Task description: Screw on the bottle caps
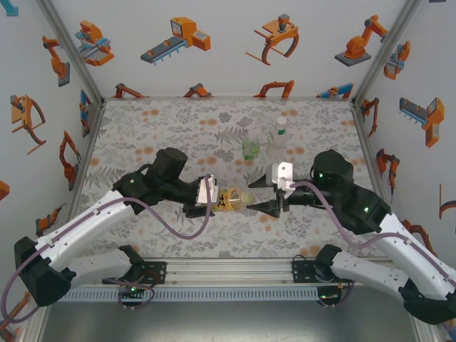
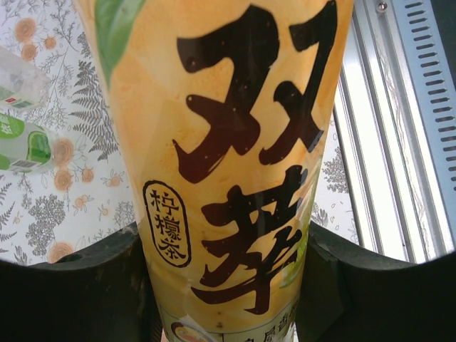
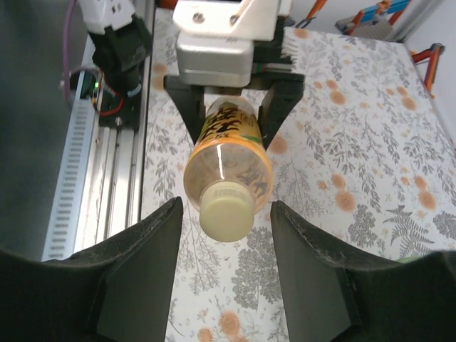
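Right gripper (image 1: pixel 254 195): it was about half open and held nothing. One finger stood on each side of the cap, and they did not seem to touch it.
Cap (image 3: pixel 226 209): it was pale yellow-green and sat on the neck of the orange bottle (image 3: pixel 228 153), right between the fingers of the right gripper.
Orange bottle: it lay on its side and seemed to be held up off the worktop (image 1: pixel 157 135). Its long way ran from one gripper to the other, with the cap end pointing at the right gripper.
Left gripper (image 1: pixel 215 199): it pinched the orange bottle round its middle, one finger on each side.
Nearer arm: the right arm was the one next to the cap.
Next move: I think the right gripper had to close on the cap and turn it. I could not tell how tight the cap was.
Far back: a green bottle (image 1: pixel 251 147) and a clear bottle (image 1: pixel 279 142) stood upright near each other, well apart from both grippers. The clear bottle had a white cap (image 1: pixel 282 121) on top.
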Controlling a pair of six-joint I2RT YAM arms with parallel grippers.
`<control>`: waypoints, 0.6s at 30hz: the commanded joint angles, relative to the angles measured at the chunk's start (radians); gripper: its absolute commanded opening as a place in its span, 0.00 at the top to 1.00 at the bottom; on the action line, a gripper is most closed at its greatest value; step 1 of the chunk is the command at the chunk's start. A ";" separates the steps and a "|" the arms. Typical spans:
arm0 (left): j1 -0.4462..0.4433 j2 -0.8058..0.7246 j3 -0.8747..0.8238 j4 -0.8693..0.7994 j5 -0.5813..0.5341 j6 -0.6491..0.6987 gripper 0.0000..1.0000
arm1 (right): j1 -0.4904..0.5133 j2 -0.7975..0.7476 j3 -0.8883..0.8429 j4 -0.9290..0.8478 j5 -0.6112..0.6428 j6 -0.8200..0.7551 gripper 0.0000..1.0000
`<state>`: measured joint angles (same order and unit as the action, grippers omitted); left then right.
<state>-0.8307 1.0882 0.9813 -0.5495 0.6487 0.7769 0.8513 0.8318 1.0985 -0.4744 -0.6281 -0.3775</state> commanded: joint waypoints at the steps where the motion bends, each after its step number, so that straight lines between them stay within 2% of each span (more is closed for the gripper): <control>1: -0.002 0.001 0.027 -0.023 0.035 0.025 1.00 | -0.002 0.016 0.035 -0.046 -0.056 -0.107 0.52; 11: -0.002 0.001 0.028 -0.024 0.034 0.024 1.00 | -0.002 0.001 0.009 -0.010 -0.051 -0.099 0.70; 14: -0.002 -0.001 0.028 -0.024 0.031 0.025 1.00 | -0.002 -0.001 -0.001 0.010 -0.052 -0.074 0.81; 17: -0.002 -0.002 0.028 -0.024 0.020 0.023 1.00 | -0.002 -0.002 -0.016 0.045 -0.016 -0.004 1.00; 18: -0.002 -0.004 0.028 -0.024 0.014 0.023 1.00 | -0.002 -0.005 -0.023 0.060 0.009 0.030 1.00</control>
<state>-0.8318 1.0878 0.9817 -0.5560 0.6552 0.7837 0.8513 0.8474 1.0897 -0.4889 -0.6407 -0.4267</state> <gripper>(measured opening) 0.546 0.351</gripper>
